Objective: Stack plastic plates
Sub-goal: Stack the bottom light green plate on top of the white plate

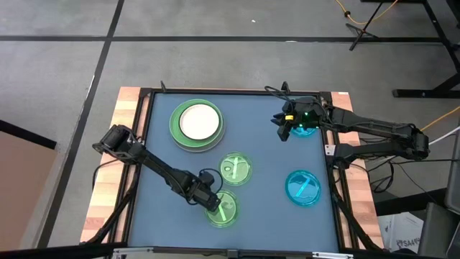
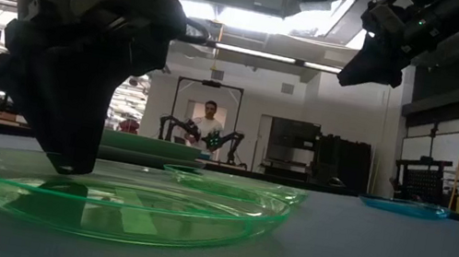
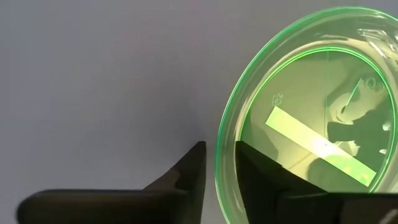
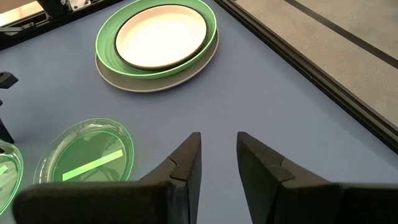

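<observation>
A stack stands at the table's far left: the white plate (image 1: 199, 119) in a black one, on the light green plate (image 4: 205, 43), on the grey plate (image 4: 155, 84). Two small green plates lie near the middle (image 1: 235, 169) and at the near edge (image 1: 226, 209). My left gripper (image 3: 220, 163) is open at the near green plate (image 3: 298, 124), one finger inside its rim and one outside. Two cyan plates lie on the right (image 1: 303, 187) (image 1: 309, 129). My right gripper (image 4: 219, 155) is open and hangs in the air beside the far cyan plate. My left gripper comes down from above at the near green plate's left rim (image 3: 219, 146). One finger (image 3: 261, 177) stands inside the plate and one (image 3: 193, 168) outside, with bare table between the outer finger and the rim. Whether the inner finger touches the plate, I cannot tell. The plate lies flat on the table.
A raised black frame (image 4: 323, 81) runs along the table's edges. Bare blue table lies between the stack and the cyan plates (image 1: 259, 144). In the low view a person (image 2: 207, 125) stands in the room far behind the table.
</observation>
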You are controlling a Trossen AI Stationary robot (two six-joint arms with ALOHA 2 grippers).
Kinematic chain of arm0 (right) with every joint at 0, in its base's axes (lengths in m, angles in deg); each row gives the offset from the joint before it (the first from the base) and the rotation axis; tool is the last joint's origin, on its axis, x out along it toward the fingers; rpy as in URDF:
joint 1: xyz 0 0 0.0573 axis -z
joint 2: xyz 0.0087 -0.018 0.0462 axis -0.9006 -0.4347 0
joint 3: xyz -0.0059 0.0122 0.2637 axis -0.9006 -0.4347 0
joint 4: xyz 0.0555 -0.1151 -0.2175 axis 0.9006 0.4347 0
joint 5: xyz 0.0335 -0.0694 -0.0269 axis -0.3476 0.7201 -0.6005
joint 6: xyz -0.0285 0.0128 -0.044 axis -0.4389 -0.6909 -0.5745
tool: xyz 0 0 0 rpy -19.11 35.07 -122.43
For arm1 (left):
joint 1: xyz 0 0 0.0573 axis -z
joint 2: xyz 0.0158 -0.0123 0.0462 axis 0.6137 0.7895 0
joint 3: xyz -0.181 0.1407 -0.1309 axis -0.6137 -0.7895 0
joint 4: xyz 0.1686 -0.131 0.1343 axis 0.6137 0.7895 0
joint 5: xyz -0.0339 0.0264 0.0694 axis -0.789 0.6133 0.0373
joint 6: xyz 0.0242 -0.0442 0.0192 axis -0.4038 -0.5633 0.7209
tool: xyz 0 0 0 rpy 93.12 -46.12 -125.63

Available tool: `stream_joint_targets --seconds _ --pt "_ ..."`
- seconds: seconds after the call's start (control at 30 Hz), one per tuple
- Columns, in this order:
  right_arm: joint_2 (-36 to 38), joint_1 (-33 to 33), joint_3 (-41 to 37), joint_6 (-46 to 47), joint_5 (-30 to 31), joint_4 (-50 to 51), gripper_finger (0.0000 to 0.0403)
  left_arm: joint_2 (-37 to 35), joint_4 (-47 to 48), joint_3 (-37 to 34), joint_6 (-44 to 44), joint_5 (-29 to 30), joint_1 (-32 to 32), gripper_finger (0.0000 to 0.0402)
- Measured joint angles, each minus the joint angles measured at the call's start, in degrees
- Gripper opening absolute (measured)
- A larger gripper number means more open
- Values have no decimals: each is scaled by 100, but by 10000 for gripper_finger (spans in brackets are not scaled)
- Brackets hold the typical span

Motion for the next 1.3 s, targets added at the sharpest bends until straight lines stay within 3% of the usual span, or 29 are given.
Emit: stream_joint_targets --seconds 0.37,0.63,1.3 --pt "0 2 0 0 2 -5 92 -4 0 0 0 4 1 4" --pt "0 2 0 0 2 -2 92 -48 6 0 38 2 1 2" --pt "0 2 0 0 0 -2 92 -1235 81 0 1272 -23 -410 0"
